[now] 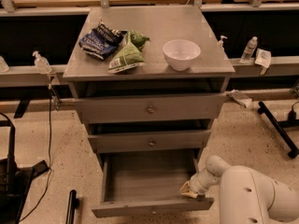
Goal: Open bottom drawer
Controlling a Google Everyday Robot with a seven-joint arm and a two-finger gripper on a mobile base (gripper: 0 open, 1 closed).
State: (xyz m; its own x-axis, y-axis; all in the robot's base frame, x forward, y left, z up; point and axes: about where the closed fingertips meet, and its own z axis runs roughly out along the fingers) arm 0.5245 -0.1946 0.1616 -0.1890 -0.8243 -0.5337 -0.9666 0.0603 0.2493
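Bottom drawer (149,178), lowest in cabinet (187,24), stands well out w/ tray showing, so task looks approx. done; gripper (189,190) at its front-right corner, grip opening, prob. only retreat left.

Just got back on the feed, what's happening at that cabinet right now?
The robot's tool is at the right front corner of the bottom drawer, which stands pulled well out with its grey tray showing. The middle drawer and top drawer are partly open. A white bowl and snack bags sit on top.
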